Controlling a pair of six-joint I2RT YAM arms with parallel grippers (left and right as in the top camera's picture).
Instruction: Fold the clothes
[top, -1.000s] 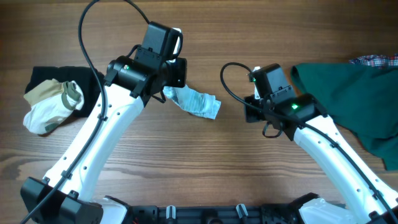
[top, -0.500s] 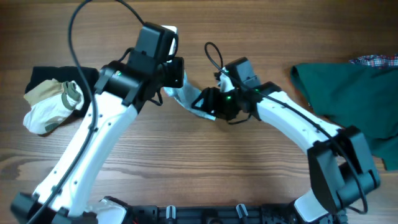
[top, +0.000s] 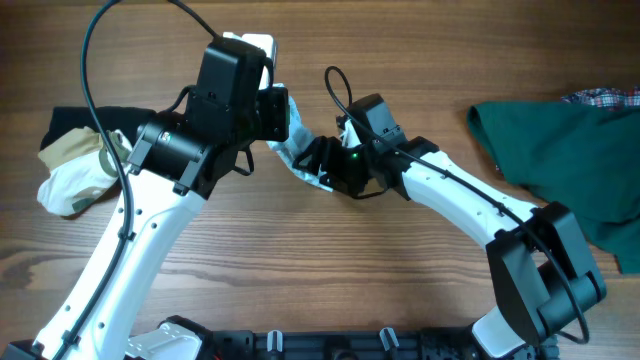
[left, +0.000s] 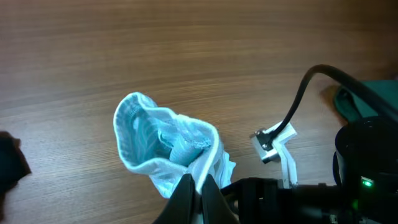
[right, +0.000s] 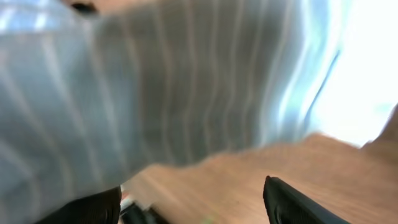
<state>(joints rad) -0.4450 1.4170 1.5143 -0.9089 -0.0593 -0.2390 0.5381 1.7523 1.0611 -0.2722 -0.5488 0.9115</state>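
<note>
The small pale blue-and-white striped garment (top: 297, 152) hangs bunched just above the wood at the table's upper middle. My left gripper (top: 288, 128) is shut on its top edge; in the left wrist view the dark fingers (left: 200, 194) pinch a white hem of the cloth (left: 160, 142). Right beside the garment on its right side sits my right gripper (top: 318, 162), open. In the right wrist view, striped fabric (right: 155, 81) fills the upper frame, blurred. It hangs just above the gap between the spread fingertips of the right gripper (right: 193, 205), and nothing is held.
A large dark green garment (top: 560, 160) lies at the right edge with a plaid cloth (top: 605, 97) behind it. At the left lie a black cloth (top: 75, 118) and a white-and-beige bundle (top: 80, 172). The right arm's cable (top: 335, 85) loops near the garment.
My right arm swung left from near the green garment to the striped one, and its jaws opened. My left gripper kept its grip and shifted the garment slightly up and left.
</note>
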